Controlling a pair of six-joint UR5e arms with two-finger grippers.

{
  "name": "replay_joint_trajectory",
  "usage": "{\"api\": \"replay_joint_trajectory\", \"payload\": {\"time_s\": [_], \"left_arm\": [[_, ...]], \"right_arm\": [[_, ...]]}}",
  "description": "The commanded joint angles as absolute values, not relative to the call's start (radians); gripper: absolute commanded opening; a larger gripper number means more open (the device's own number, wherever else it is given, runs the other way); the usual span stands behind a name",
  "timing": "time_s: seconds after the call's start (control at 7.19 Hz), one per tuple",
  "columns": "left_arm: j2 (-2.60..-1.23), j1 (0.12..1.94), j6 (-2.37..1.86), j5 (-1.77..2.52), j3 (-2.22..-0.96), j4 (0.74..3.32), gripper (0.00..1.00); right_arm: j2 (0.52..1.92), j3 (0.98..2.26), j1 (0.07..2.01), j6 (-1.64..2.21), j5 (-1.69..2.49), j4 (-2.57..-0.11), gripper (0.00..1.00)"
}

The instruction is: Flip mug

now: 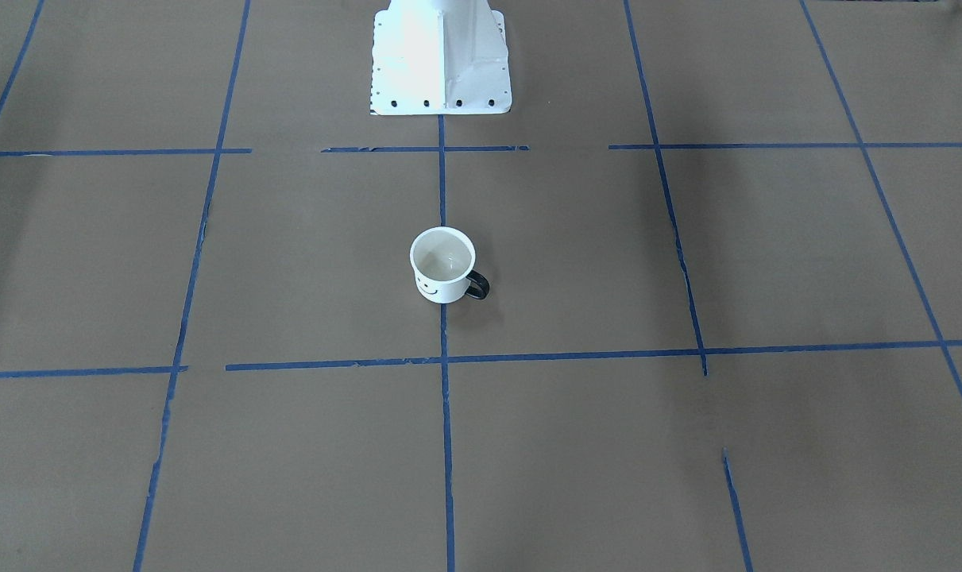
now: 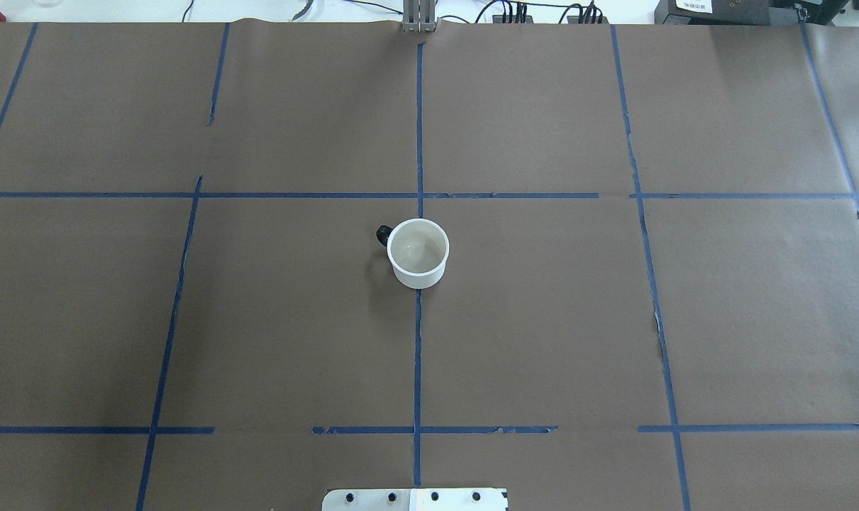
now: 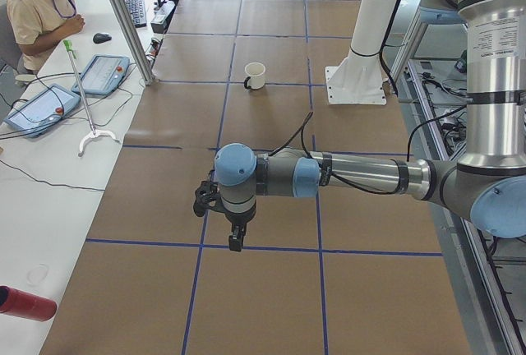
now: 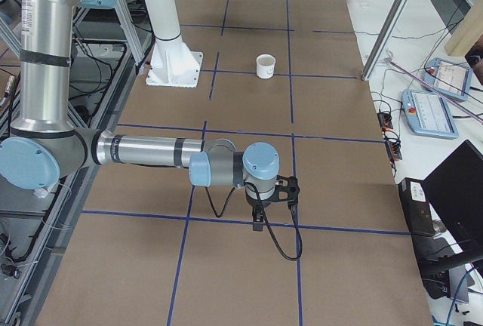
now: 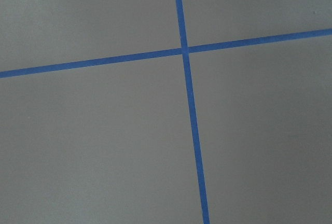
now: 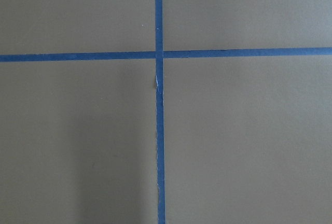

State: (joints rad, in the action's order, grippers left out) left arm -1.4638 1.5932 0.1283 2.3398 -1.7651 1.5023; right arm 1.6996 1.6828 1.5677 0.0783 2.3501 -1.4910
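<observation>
- Mug stands mid-counter on the centre tape line, well apart from every edge.
- Upright, mouth up, axis vertical; handle toward the robot's left.
- Left claw and right claw point down, 1 over each counter end, well apart from the mug; spread or pressed together, cannot tell.
</observation>
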Motion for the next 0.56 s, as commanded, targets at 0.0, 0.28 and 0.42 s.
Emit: {"api": "replay_joint_trajectory", "payload": {"time_s": [0.0,0.28,0.42], "left_arm": [[-1.468,1.597,0.129,2.339,-1.778,1.436,1.00],[-1.468,1.597,0.129,2.339,-1.787,1.436,1.00],[-1.474,1.597,0.129,2.339,-1.798,1.436,1.00]], "right_arm": [[1.700,1.683,1.568,0.080,2.350,-1.491,1.00],[1.700,1.683,1.568,0.078,2.350,-1.491,1.00],[1.700,1.683,1.568,0.078,2.350,-1.491,1.00]]}}
